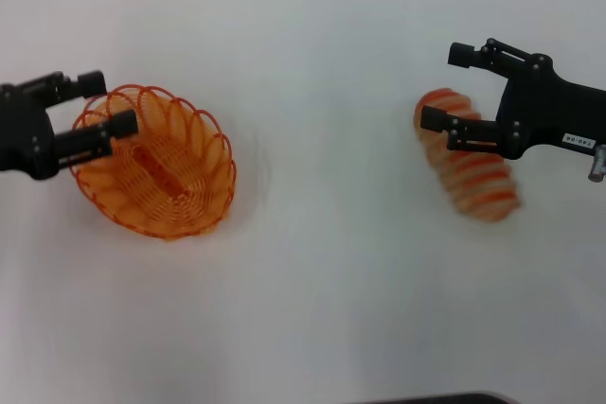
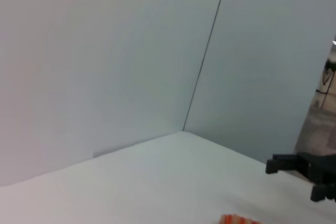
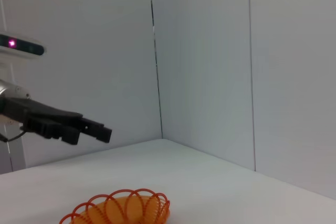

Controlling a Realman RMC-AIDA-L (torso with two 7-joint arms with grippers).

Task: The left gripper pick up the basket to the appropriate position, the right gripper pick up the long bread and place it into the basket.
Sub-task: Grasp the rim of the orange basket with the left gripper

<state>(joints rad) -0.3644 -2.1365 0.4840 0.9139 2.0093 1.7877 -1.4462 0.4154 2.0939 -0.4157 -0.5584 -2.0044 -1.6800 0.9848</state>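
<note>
The orange wire basket [image 1: 194, 201] sits on the white table at the left. My left gripper [image 1: 117, 101] is open, and its two fingers straddle the basket's left rim from above. The long bread [image 1: 478, 182], tan with orange-red stripes, lies on the table at the right. My right gripper [image 1: 439, 86] is open, with its fingers spread over the bread's far end; one finger overlaps the loaf. The right wrist view shows the basket [image 3: 123, 211] with the left gripper [image 3: 92, 129] hovering above it. The left wrist view shows the right gripper [image 2: 294, 174] and the bread's tip [image 2: 239, 220].
The white table [image 1: 322, 281] spreads between basket and bread. White walls meet in a corner behind the table [image 3: 157, 103]. A dark edge shows at the table's front [image 1: 445, 398].
</note>
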